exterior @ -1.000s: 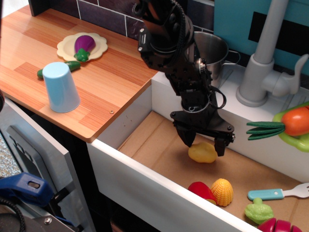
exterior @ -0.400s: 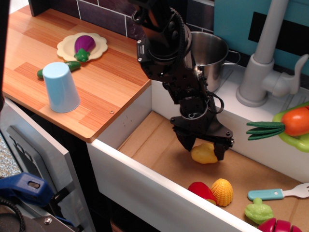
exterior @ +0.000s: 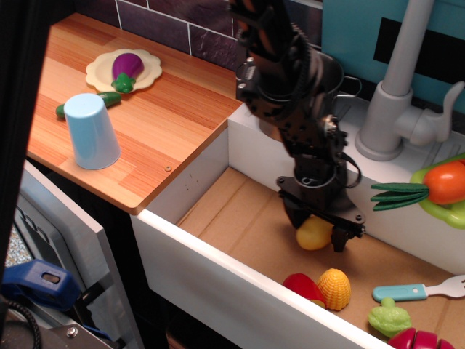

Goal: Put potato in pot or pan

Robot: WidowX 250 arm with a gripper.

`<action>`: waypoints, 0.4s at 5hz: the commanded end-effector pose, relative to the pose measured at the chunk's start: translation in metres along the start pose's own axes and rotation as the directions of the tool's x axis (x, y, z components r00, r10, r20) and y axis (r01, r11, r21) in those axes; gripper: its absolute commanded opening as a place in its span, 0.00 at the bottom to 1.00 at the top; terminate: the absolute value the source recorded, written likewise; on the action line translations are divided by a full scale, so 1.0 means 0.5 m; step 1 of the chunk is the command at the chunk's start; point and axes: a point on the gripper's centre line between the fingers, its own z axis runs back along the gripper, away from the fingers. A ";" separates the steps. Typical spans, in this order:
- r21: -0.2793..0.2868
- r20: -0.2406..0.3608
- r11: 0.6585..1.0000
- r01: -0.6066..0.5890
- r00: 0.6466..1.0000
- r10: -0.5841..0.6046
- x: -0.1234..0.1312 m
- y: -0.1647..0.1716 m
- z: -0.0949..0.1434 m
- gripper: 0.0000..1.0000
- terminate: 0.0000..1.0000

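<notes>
Yellow potato [exterior: 314, 234] sits clamped in the tool [exterior: 317, 234], seemingly just off the sink floor; the lift to the steel pot [exterior: 336, 78] remains undone

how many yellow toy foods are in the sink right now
2: the potato sits between the fingers of the gripper, and a ridged corn piece lies on the sink floor in front of it. The arm may hide more.
</notes>
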 end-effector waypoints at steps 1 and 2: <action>0.017 0.031 1.000 0.011 0.999 -0.011 0.017 -0.003 0.015 0.00 0.00; 0.020 0.030 1.000 0.001 1.000 -0.002 0.016 -0.003 0.019 0.00 0.00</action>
